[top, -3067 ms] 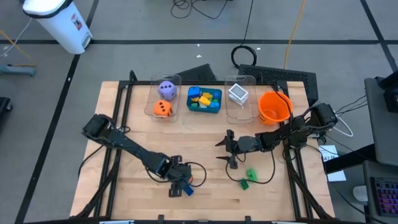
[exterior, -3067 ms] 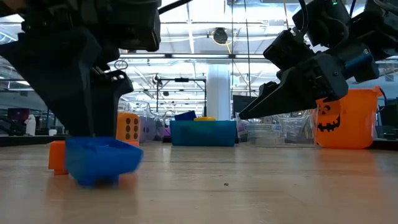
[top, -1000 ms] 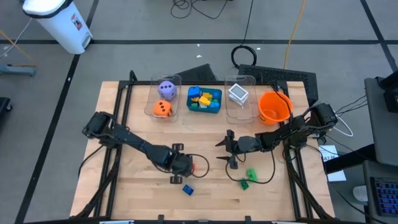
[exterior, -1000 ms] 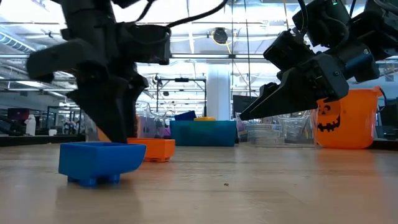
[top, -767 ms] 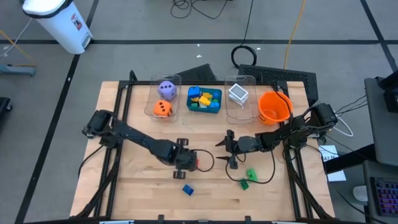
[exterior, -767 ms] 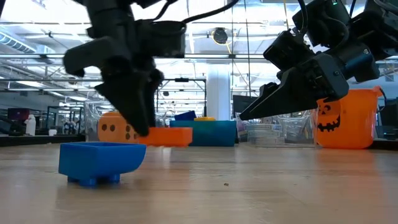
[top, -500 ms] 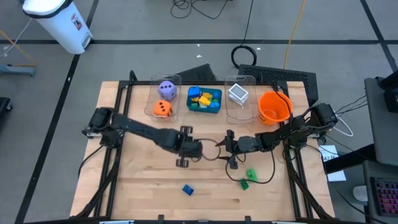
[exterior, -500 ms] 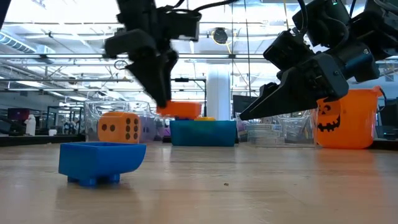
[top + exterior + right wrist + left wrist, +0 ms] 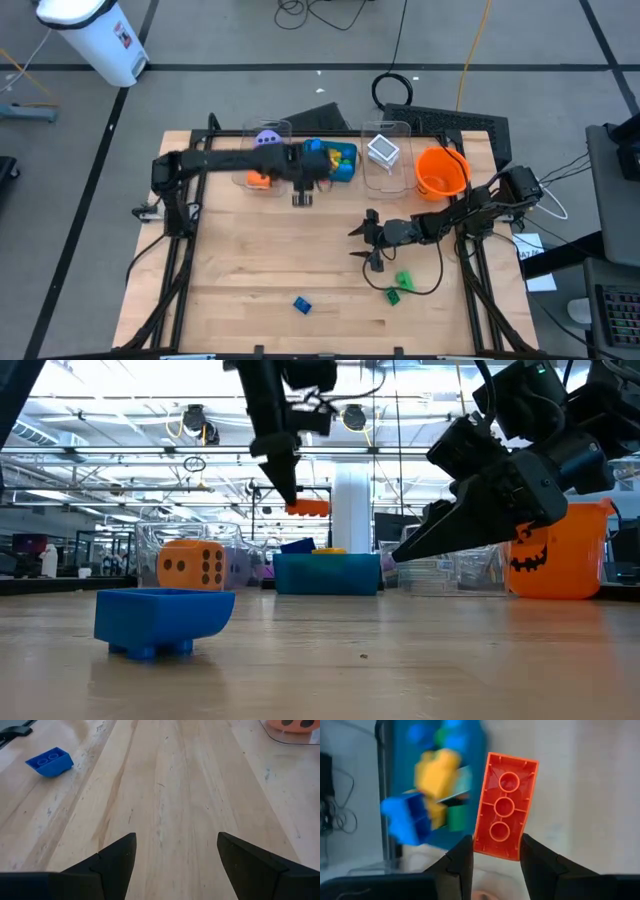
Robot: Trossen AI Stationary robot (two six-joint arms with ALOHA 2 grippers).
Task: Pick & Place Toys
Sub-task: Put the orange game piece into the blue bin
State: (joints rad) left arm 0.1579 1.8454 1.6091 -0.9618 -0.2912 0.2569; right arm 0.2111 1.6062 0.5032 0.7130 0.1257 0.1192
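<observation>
Wooden desk [image 9: 250, 260], big workshop room behind. Left tool [image 9: 492, 851] was low near blue brick [image 9: 301, 303] a second ago; now lifted and swung far across, up by teal tray [image 9: 345, 172]. Its fingers pinch orange brick [image 9: 504, 813], held in air near tray. Looks almost ready to drop in. Left arm stretched long and straight. Right tool [image 9: 362, 240] waits mid-desk, fingers apart, empty. Green bricks [image 9: 399, 286] and blue brick not picked yet.
</observation>
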